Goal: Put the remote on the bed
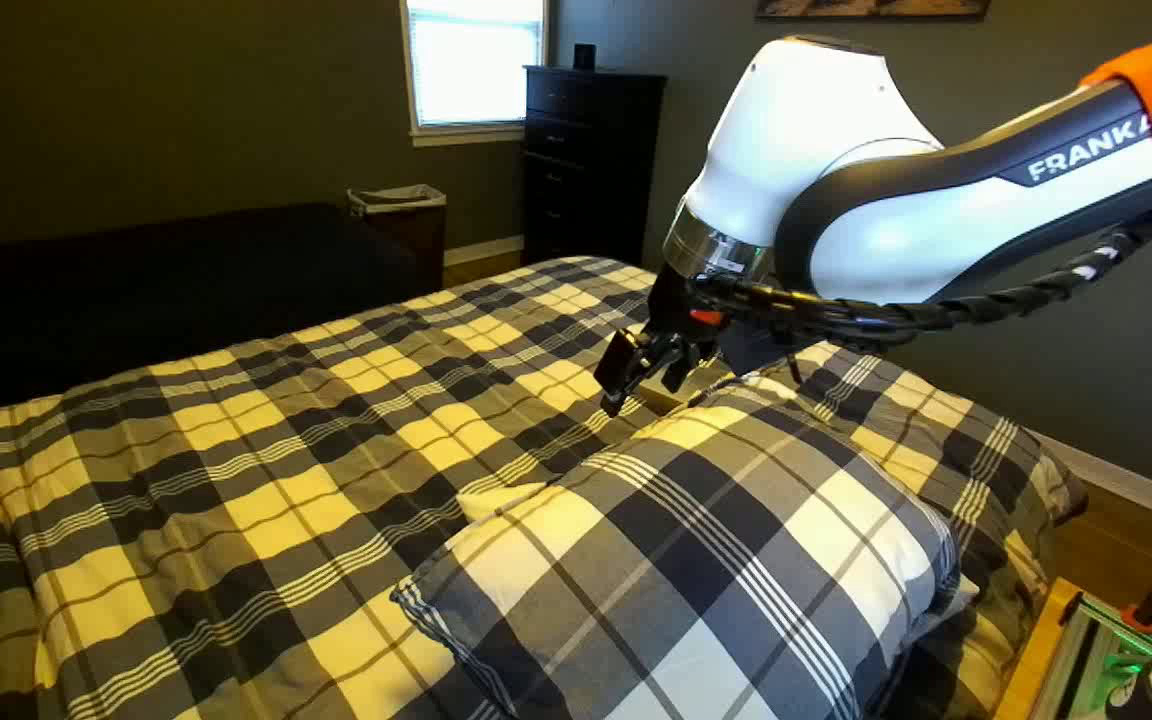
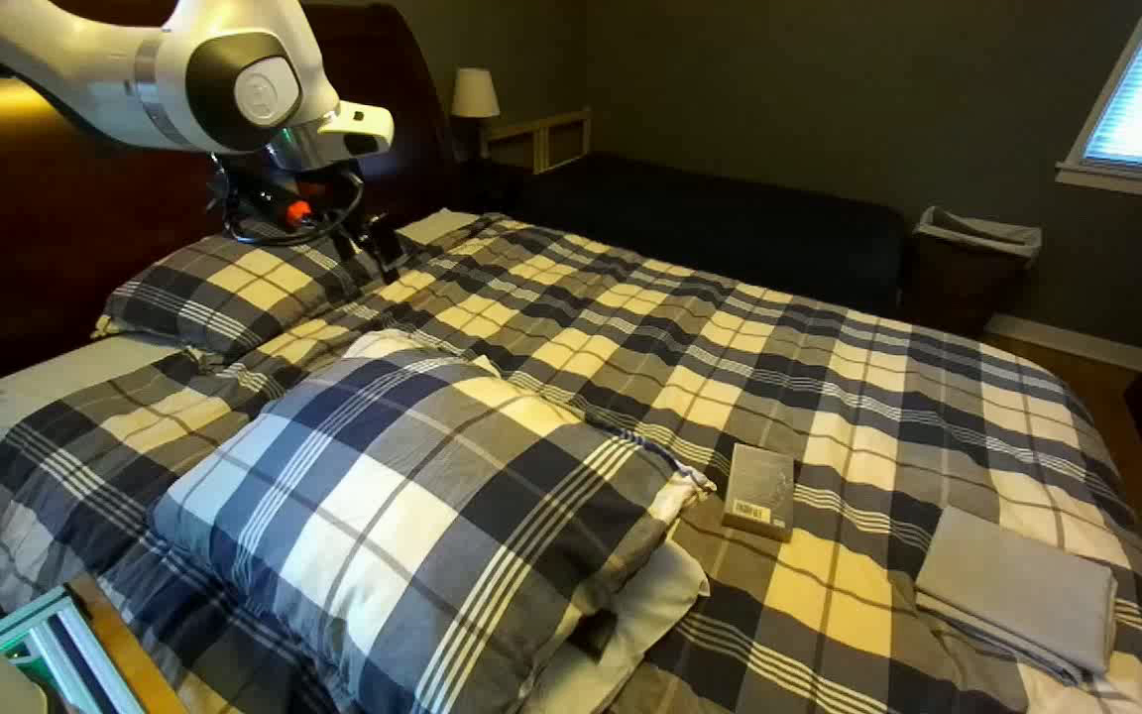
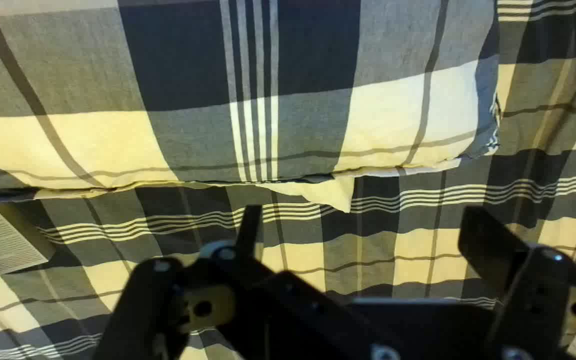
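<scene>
The bed [image 1: 266, 510] has a yellow, black and grey-white plaid cover; it fills the wrist view [image 3: 368, 280] and shows in an exterior view [image 2: 849, 397]. My gripper [image 1: 644, 385] is open with nothing between its fingers. It hangs above the bed, beside the large plaid pillow [image 1: 716, 560]. In the wrist view the open gripper [image 3: 363, 230] has its fingers wide apart over bare plaid, with the pillow along the top. It also shows in an exterior view [image 2: 368, 260]. I see no clear remote. A small dark patch under a pillow corner is too unclear to name.
A grey box [image 2: 759, 491] lies on the bed beside the pillow; part shows in the wrist view [image 3: 3, 240]. A folded grey cloth [image 2: 1017, 595] lies near the bed's edge. Another plaid pillow [image 2: 244, 283] leans at the headboard [image 2: 373, 89]. A dark dresser [image 1: 591, 160] stands behind.
</scene>
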Controlling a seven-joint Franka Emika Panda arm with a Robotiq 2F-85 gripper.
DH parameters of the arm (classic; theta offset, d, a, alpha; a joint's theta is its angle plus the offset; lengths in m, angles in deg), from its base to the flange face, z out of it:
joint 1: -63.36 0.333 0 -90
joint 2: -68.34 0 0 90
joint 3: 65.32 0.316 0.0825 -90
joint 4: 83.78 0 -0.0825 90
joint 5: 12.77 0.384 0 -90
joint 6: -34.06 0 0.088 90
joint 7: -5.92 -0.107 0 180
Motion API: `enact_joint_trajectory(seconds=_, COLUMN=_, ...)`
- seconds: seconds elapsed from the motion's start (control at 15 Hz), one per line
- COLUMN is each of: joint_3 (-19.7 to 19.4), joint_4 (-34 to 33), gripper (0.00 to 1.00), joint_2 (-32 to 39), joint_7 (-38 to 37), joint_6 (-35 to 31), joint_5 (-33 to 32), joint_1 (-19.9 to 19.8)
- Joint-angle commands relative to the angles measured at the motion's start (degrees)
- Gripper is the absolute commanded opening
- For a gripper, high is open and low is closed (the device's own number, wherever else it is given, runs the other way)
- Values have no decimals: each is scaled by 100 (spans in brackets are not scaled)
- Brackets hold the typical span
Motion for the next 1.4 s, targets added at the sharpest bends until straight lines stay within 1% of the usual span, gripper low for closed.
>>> enact_joint_trajectory(seconds=0.0, joint_3=-114, joint_4=-3, gripper=100, joint_2=3, joint_7=-18, joint_6=9, joint_5=-35, joint_1=111)
enact_joint_trajectory(seconds=0.2, joint_3=-114, joint_4=-3, gripper=100, joint_2=3, joint_7=-18, joint_6=9, joint_5=-35, joint_1=111)
enact_joint_trajectory(seconds=0.4, joint_3=-238, joint_4=110, gripper=100, joint_2=-66, joint_7=-347, joint_6=-60, joint_5=-218, joint_1=-131)
enact_joint_trajectory(seconds=0.53, joint_3=-388, joint_4=224, gripper=100, joint_2=-173, joint_7=-785, joint_6=-126, joint_5=-411, joint_1=-397)
enact_joint_trajectory(seconds=0.8, joint_3=-740, joint_4=434, gripper=100, joint_2=-366, joint_7=-1361, joint_6=-179, joint_5=-807, joint_1=-978)
enact_joint_trajectory(seconds=1.07, joint_3=-854, joint_4=728, gripper=100, joint_2=-642, joint_7=-2298, joint_6=-128, joint_5=-1571, joint_1=-1640)
enact_joint_trajectory(seconds=1.33, joint_3=-996, joint_4=1021, gripper=100, joint_2=-774, joint_7=-3213, joint_6=-52, joint_5=-2251, joint_1=-2284)
